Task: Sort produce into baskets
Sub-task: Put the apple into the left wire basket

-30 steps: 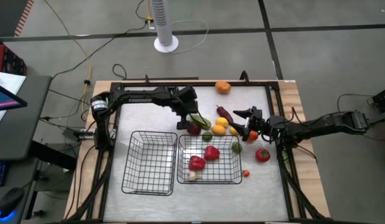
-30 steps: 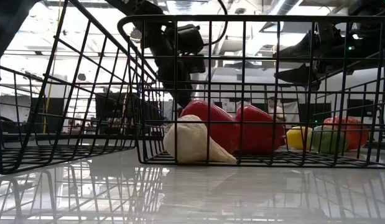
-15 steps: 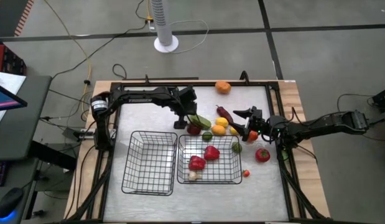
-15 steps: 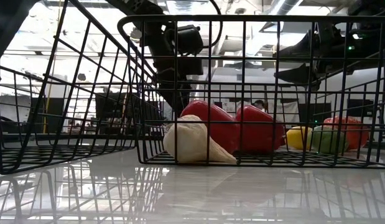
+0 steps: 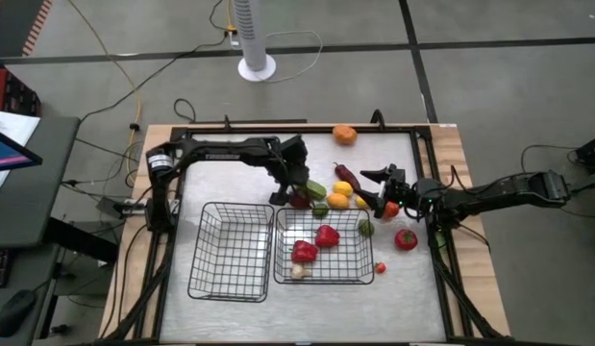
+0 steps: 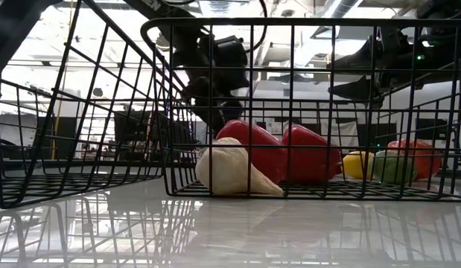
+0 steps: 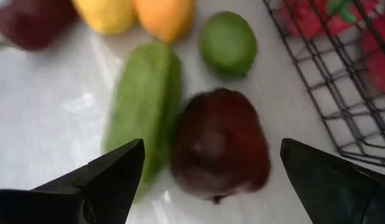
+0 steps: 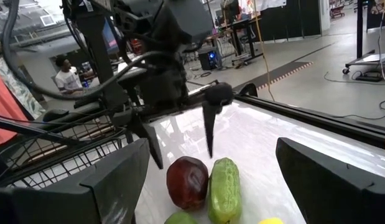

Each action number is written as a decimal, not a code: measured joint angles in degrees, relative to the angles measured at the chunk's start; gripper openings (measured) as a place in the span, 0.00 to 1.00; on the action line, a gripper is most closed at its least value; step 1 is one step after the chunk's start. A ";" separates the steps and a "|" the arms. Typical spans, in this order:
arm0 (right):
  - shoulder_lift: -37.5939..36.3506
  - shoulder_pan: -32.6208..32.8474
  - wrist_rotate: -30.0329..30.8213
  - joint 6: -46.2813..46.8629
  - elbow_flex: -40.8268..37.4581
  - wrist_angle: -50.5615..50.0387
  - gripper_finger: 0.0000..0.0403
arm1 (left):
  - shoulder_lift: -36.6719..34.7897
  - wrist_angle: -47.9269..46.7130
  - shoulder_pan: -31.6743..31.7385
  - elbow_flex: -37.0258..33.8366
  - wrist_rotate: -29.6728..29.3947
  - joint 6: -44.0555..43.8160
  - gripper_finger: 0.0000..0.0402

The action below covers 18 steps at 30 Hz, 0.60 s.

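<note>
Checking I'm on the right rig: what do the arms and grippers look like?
Both arms are dark, jointed links. The left arm has a white label near its base. Each gripper, left and right, has two black, wedge-shaped fingers.

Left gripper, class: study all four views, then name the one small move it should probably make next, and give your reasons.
Probably lower straight down and close on the dark red apple. The left gripper hangs open with that apple between its fingers, a green cucumber close beside it. The right gripper waits open nearby.
</note>
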 joint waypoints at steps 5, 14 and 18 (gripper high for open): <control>0.00 0.00 -0.01 -0.05 0.00 -0.05 0.94 | 1.24 -0.43 -0.37 0.02 -0.05 2.49 0.87; 0.00 0.02 0.00 -0.14 0.00 -0.17 0.94 | 1.38 -1.23 -1.10 0.00 -3.16 5.31 0.71; 0.02 0.02 0.00 -0.13 0.00 -0.16 0.94 | 1.36 -1.13 -1.08 0.02 -4.15 4.95 0.65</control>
